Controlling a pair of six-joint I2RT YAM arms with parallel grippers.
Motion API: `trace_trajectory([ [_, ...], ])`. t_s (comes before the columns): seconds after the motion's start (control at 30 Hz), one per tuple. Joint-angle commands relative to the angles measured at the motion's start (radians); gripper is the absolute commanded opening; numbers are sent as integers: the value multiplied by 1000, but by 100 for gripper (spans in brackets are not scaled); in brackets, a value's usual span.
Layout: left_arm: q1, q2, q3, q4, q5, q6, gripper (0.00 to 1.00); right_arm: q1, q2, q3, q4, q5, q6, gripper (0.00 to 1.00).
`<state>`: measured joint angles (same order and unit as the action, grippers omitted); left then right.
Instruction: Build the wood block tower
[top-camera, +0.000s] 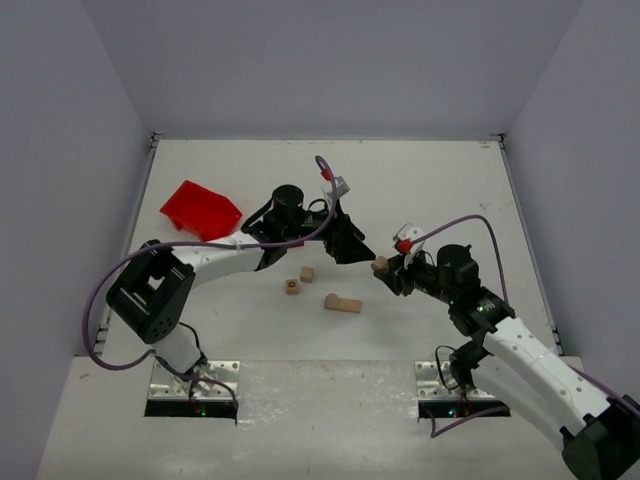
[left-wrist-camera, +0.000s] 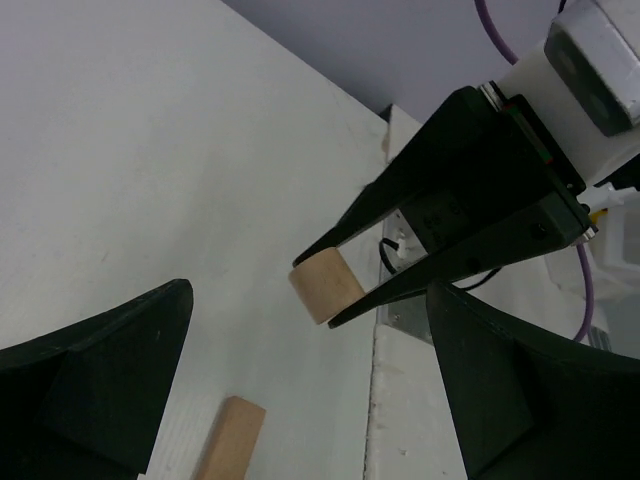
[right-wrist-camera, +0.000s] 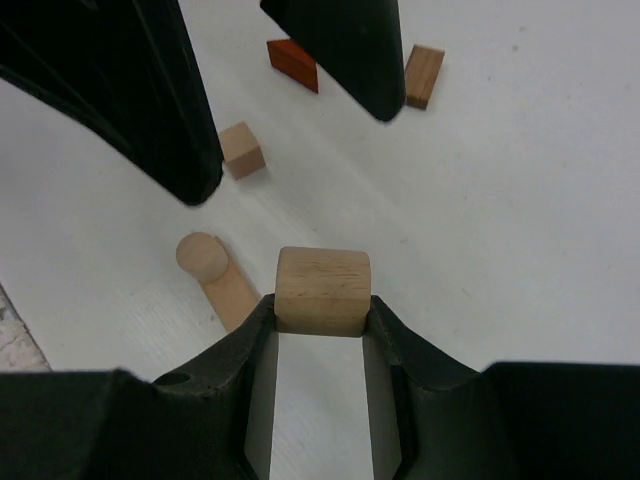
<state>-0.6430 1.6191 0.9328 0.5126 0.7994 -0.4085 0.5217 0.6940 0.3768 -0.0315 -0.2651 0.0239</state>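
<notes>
Right gripper (right-wrist-camera: 322, 312) fingers fill the bottom of its wrist view, pinching a pale block (right-wrist-camera: 322, 288) with rounded top corners by its two sides. The block juts out past the fingertips and appears to hang above the table (top-camera: 430, 180), roughly at its middle.

Facing the block, just beyond it, is the left gripper (right-wrist-camera: 290, 150), its jaws spread wide. One black finger (right-wrist-camera: 160, 110) stands to each side of the line running out from the block, and neither touches it. The left wrist view shows the same meeting from the other side: the block (left-wrist-camera: 325, 285) sits between the right gripper's tips, in the gap of the wide left jaws.

Below and to the left of the block, as the right wrist sees it, a plank (right-wrist-camera: 232, 295) lies flat with a cylinder (right-wrist-camera: 202, 253) touching its far end. Beyond the block, past the cylinder, lies a cube (right-wrist-camera: 242, 150) with another close beside it. Farther from the block again are a red-brown wedge (right-wrist-camera: 293, 62) and a tan brick (right-wrist-camera: 424, 75), well apart from each other.

From above, a red bin (top-camera: 200, 208) sits far to the left of the block, beside the left arm.
</notes>
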Motion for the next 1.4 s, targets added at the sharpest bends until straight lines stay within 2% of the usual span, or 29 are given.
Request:
trace_trajectory([
  [0.0, 0, 15, 51, 64, 100, -38, 100, 5, -26, -29, 239, -66, -160, 21],
  [0.2, -18, 59, 77, 64, 103, -55, 96, 5, 3, 11, 239, -68, -223, 21],
  [0.33, -21, 85, 95, 66, 109, -94, 90, 7, 16, 23, 239, -103, -259, 21],
  [0.43, -30, 93, 98, 83, 120, -105, 80, 6, 26, 36, 231, -89, -272, 21],
  [0.53, -34, 99, 104, 81, 136, -106, 59, 6, 24, 32, 251, -69, -279, 21],
  [0.7, -45, 104, 112, 82, 159, -104, 41, 8, 19, 29, 275, -28, -297, 22],
  [0.77, -47, 107, 114, 84, 164, -105, 27, 8, 22, 33, 274, -17, -300, 22],
  [0.83, -48, 109, 115, 88, 176, -108, 7, 6, 23, 33, 275, -2, -300, 24],
  [0.87, -49, 109, 114, 94, 182, -109, 0, 6, 24, 33, 277, 10, -297, 27],
  [0.97, -49, 98, 103, 120, 196, -101, 0, 7, 25, 38, 275, 51, -265, 40],
  [1.07, -49, 69, 107, 79, 176, 0, 0, 7, 23, 61, 231, 51, -175, 63],
  [1.13, -49, 47, 113, 14, 134, 140, 0, 6, 23, 101, 149, 53, -117, 76],
  [1.17, -49, 21, 123, -21, 111, 270, 0, 8, 26, 117, 66, 65, -59, 86],
  [1.23, -49, -18, 115, -102, 46, 427, 0, 7, 30, 162, -39, 87, 41, 94],
  [1.27, -49, -41, 104, -137, 11, 512, 0, 6, 34, 186, -95, 95, 102, 97],
  [1.33, -47, -78, 62, -170, 13, 735, 0, 6, 43, 220, -225, 80, 160, 99],
  [1.37, -47, -98, 40, -175, 12, 801, 0, 6, 44, 240, -264, 79, 210, 99],
])
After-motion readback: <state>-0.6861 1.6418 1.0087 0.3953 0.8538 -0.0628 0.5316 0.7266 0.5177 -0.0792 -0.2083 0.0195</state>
